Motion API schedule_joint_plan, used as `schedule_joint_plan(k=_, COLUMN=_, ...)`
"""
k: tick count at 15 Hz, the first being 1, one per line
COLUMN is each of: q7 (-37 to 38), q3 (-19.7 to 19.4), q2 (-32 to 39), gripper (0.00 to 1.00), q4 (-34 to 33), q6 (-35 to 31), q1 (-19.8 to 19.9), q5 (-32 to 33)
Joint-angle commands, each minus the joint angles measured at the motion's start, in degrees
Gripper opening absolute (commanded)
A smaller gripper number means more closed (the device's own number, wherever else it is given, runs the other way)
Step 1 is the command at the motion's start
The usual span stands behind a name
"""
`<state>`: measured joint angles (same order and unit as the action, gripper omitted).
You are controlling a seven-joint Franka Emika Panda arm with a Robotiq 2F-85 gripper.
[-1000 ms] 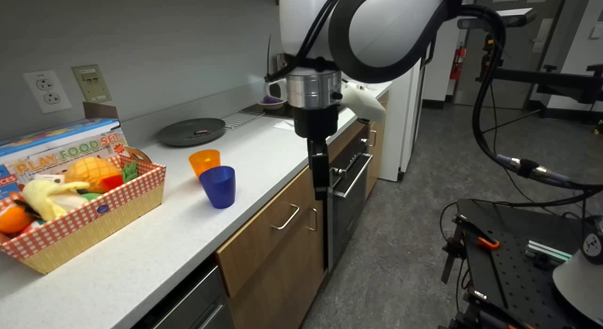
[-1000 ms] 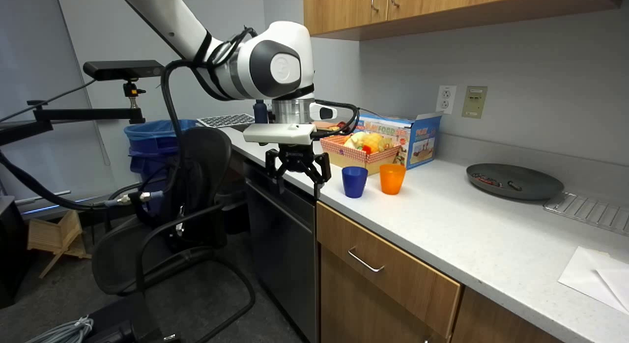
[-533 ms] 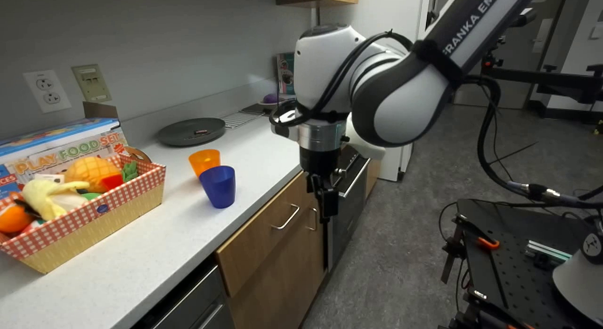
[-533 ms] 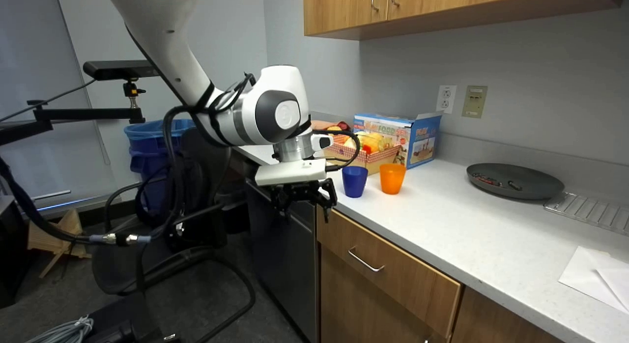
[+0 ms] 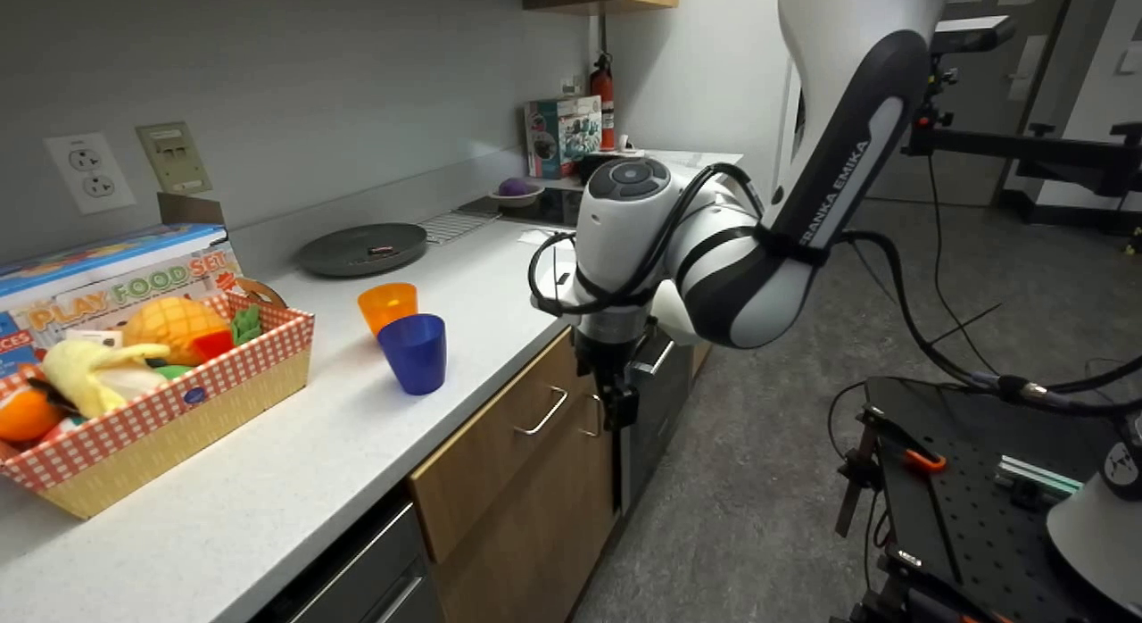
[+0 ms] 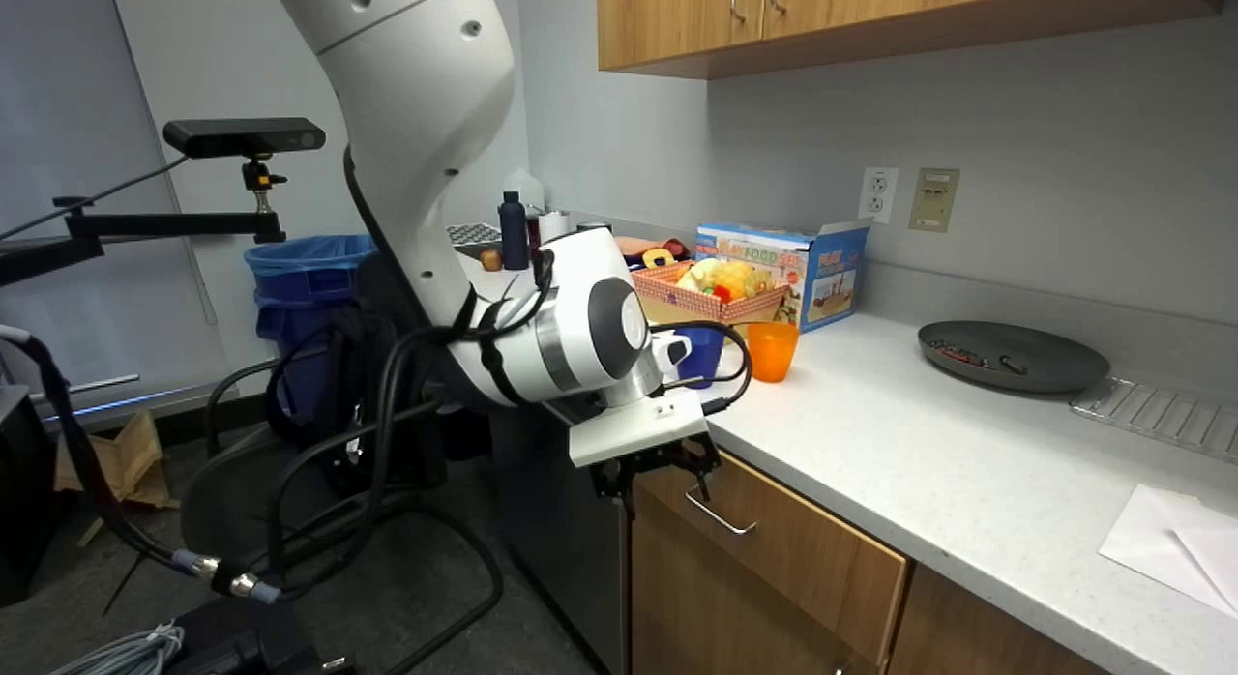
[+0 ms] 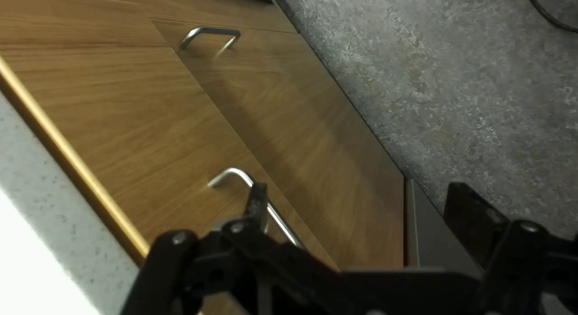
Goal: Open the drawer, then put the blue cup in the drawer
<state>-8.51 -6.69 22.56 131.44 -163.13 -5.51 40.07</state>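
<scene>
The drawer (image 6: pixel 803 549) with the light brown wood front is shut under the counter; it also shows in an exterior view (image 5: pixel 477 462) and in the wrist view (image 7: pixel 135 121). Its metal bar handle (image 7: pixel 282 222) lies behind one fingertip in the wrist view. My gripper (image 7: pixel 359 202) is open and empty, its fingers wide apart. It is tilted in front of the drawer, close to the handle (image 6: pixel 721 513), in an exterior view (image 6: pixel 667 503). I cannot tell whether it touches. The blue cup (image 5: pixel 413 355) stands upright on the counter near its front edge, partly hidden by my arm in an exterior view (image 6: pixel 698 351).
An orange cup (image 5: pixel 387 303) stands beside the blue cup. A basket of play food (image 5: pixel 178 413) and a dark pan (image 5: pixel 361 250) are on the counter. A dark grey appliance front (image 6: pixel 561 530) adjoins the drawer. Another handle (image 7: pixel 210 31) is on the cabinet door below.
My arm has come down and, in an exterior view, rightward toward the drawer handle, with the gripper tilting. The cups and the drawer have not moved.
</scene>
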Motion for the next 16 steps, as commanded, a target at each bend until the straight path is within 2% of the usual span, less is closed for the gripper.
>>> schedule_joint_plan(k=1, q7=6.58, q3=-4.50, q2=7.47, gripper=1.00, q4=-5.67, q6=-4.20, q1=-3.10, q5=5.49)
schedule_joint_plan(k=11, q7=15.84, q3=-12.38, q2=17.28, gripper=1.00, q4=-14.33, q6=-9.94, q1=-11.41, q5=10.94)
schedule_joint_plan(k=14, q7=16.75, q3=-13.12, q2=19.12, gripper=1.00, q4=-15.65, q6=-9.93, q1=-12.35, q5=10.26)
schedule_joint_plan(k=16, q7=16.61, q3=-12.28, q2=19.93, gripper=1.00, q4=-15.80, q6=-9.54, q1=-11.75, q5=9.31)
